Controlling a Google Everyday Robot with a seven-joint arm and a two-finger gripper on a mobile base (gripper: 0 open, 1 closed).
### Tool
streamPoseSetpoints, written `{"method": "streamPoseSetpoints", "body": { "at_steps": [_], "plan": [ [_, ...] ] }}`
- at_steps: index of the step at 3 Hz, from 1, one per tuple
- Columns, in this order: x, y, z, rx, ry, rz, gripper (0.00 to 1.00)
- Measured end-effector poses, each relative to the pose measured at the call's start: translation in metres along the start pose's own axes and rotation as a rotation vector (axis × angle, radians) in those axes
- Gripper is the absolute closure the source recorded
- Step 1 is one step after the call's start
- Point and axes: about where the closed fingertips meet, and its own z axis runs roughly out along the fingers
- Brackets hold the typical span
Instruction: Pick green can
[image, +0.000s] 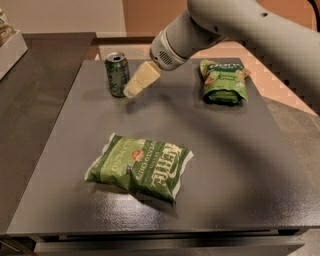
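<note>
The green can (117, 74) stands upright at the back left of the dark table (230, 150). It is dark green with pale markings and a silver top with a pull tab. My gripper (133, 90), with cream-coloured fingers, hangs from the grey arm that reaches in from the upper right. Its tip is just to the right of the can, at about the can's lower half, and very close to it.
A large flat green chip bag (141, 166) lies at the table's front centre. A smaller green bag (224, 80) lies at the back right. A white box edge (11, 47) sits on the counter at the far left.
</note>
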Motion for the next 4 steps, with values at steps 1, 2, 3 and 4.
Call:
{"method": "streamPoseSetpoints", "body": {
  "at_steps": [1, 2, 3, 4],
  "plan": [
    [-0.017, -0.006, 0.021, 0.023, -0.045, 0.012, 0.0],
    [-0.027, -0.01, 0.04, 0.031, -0.068, 0.028, 0.0],
    [-0.033, -0.013, 0.057, 0.026, -0.075, 0.046, 0.0],
    [-0.038, -0.017, 0.073, 0.022, -0.072, 0.068, 0.0]
  ]
}}
